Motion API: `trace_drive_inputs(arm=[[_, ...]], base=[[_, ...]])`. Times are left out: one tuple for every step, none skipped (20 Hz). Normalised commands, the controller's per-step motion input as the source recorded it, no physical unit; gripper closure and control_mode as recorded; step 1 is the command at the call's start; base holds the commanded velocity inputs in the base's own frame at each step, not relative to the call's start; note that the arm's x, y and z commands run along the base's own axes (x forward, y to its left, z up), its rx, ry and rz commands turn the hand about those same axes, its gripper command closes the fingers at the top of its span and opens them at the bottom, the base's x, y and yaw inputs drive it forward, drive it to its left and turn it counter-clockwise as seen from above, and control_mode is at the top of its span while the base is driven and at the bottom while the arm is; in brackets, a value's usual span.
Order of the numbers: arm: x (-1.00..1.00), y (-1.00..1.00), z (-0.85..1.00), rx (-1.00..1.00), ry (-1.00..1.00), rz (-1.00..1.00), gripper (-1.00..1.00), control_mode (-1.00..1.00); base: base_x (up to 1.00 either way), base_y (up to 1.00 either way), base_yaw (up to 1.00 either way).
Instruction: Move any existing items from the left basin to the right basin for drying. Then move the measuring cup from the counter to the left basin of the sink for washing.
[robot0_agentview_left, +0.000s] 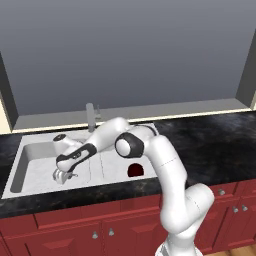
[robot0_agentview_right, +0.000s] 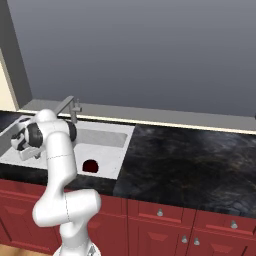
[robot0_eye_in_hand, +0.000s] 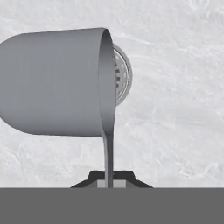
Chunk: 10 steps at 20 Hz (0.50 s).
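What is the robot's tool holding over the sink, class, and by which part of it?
The tool holds the measuring cup by its thin handle, pinched at the handle's end, above the left basin.

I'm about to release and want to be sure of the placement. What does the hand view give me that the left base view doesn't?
Hand view alone: the measuring cup close up, its thin handle pinched at the fingers, with the round drain just behind its rim.

Left base view alone: the gripper low in the left basin, the dark red object in the right basin, the faucet and the counter.

Both: the pale marbled floor of the left basin.
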Motion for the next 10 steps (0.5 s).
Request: trace_drive_inputs(arm=[[0.09, 0.04, -0.15, 0.0, 0.0, 0.0, 1.0, -1.0], [0.06, 0.02, -0.14, 0.0, 0.0, 0.0, 1.0, -1.0], [0.04, 0.04, -0.13, 0.0, 0.0, 0.0, 1.0, -1.0], [0.04, 0.04, -0.09, 0.0, 0.0, 0.0, -1.0, -1.0], [0.0, 0.01, -0.07, 0.0, 0.0, 0.0, -1.0, -1.0], [0.0, 0.0, -0.06, 0.0, 0.0, 0.0, -1.0, -1.0], [0.0, 0.0, -0.01, 0.0, 0.0, 0.0, -1.0, -1.0], [0.01, 0.0, 0.0, 0.0, 0.0, 0.0, -1.0, -1.0], [0.01, 0.0, 0.0, 0.0, 0.0, 0.0, -1.0, -1.0], [0.0, 0.0, 0.0, 0.0, 0.0, 0.0, -1.0, -1.0]], base=[[0.0, 0.0, 0.0], [0.0, 0.0, 0.0], [0.0, 0.0, 0.0], [0.0, 0.0, 0.0], [0.0, 0.0, 0.0], [0.0, 0.0, 0.0], [0.0, 0.0, 0.0], [0.0, 0.0, 0.0], [0.0, 0.0, 0.0], [0.0, 0.0, 0.0]])
